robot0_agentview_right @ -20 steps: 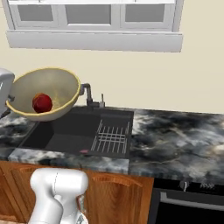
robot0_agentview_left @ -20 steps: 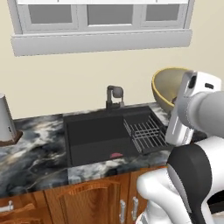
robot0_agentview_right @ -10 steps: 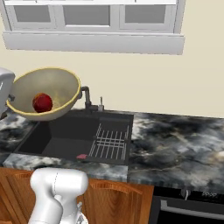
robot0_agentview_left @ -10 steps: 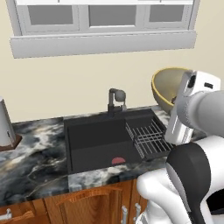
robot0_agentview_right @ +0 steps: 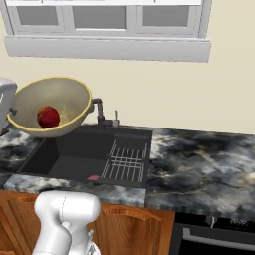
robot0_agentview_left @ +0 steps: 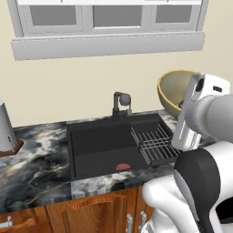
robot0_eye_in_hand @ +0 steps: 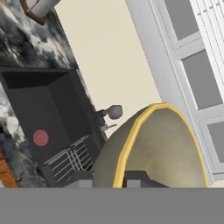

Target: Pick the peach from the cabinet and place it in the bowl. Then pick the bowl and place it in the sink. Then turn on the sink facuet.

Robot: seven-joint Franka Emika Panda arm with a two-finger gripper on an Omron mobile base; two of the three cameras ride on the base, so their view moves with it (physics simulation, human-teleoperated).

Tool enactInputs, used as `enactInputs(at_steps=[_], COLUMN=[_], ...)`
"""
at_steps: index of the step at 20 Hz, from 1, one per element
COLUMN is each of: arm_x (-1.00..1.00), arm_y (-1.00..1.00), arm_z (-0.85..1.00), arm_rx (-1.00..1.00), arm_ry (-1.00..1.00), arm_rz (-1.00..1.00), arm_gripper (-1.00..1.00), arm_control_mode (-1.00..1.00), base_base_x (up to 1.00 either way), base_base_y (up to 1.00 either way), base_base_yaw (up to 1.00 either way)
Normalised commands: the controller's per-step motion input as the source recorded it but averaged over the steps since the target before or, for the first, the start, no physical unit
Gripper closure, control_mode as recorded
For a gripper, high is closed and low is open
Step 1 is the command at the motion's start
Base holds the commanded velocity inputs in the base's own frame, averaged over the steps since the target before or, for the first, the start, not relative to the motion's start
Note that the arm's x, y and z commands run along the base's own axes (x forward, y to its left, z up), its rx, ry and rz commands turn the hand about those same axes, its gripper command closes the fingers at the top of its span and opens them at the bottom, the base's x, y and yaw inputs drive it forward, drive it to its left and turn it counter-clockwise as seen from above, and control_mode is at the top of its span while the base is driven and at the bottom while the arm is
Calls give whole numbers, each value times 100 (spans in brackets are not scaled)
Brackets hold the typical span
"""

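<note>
My gripper [robot0_eye_in_hand: 117,178] is shut on the yellow rim of the bowl [robot0_eye_in_hand: 153,148], one fingertip on each side of it. The bowl [robot0_agentview_right: 52,107] hangs tilted in the air, over the counter beside the sink [robot0_agentview_right: 74,159]. The red-orange peach [robot0_agentview_right: 48,117] lies inside it. From the left, the bowl [robot0_agentview_left: 175,93] sits behind my white hand, right of the sink [robot0_agentview_left: 104,145]. The dark sink faucet [robot0_agentview_left: 120,103] [robot0_agentview_right: 99,110] [robot0_eye_in_hand: 111,113] stands at the basin's back edge. The cabinet is below the counter.
A wire rack [robot0_agentview_left: 152,145] [robot0_agentview_right: 127,162] fills the sink's right part, and a red drain [robot0_agentview_left: 123,167] marks its floor. A paper towel holder [robot0_agentview_left: 5,129] stands on the marble counter [robot0_agentview_right: 199,169] far left. The window sill [robot0_agentview_left: 104,45] juts out above.
The whole scene has slid slightly down in both base views, so the camera moved. The bowl with the peach stays gripped at the same spot relative to me.
</note>
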Motion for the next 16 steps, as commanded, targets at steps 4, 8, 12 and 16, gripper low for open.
enactInputs(at_steps=[4,8,12,16], arm_x=[-8,-17,-51,-49], arm_y=[-39,-36,9,29], arm_z=[-7,-40,-40,-35], arm_rx=[3,1,0,0], arm_ry=[0,5,12,8], arm_rz=[33,30,3,-4], arm_gripper=[100,100,100,100], arm_control_mode=[-100,-100,-100,-100], base_base_x=[0,0,0,0], base_base_y=[0,0,0,0], base_base_yaw=[0,0,0,0])
